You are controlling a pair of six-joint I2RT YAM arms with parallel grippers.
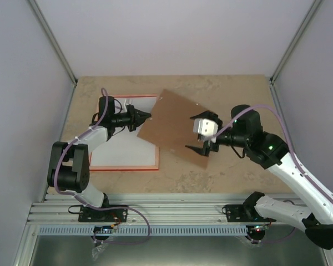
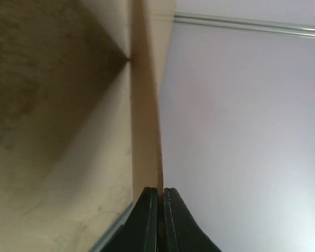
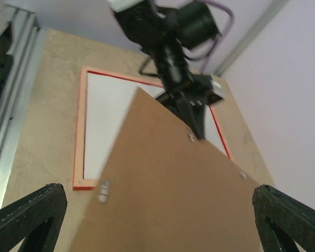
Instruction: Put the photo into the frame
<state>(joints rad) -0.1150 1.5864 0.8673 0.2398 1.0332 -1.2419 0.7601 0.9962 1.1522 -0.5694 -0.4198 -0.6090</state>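
Photo (image 1: 125, 149) apparently lying white-side-up in the frame (image 1: 125, 168): pinching a corner of the cardboard (image 1: 175, 124) in the left gripper (image 1: 149, 116), holding the right gripper (image 1: 191, 132) wide and clear, the board askew and jutting past the rim.

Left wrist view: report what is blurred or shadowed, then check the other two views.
Left wrist view: the backing board is soft, too near the lens, with deep shadow upper left; the left end effector is sharper. Right wrist view: the left arm looks blurred. Top external view: sharp, evenly lit.
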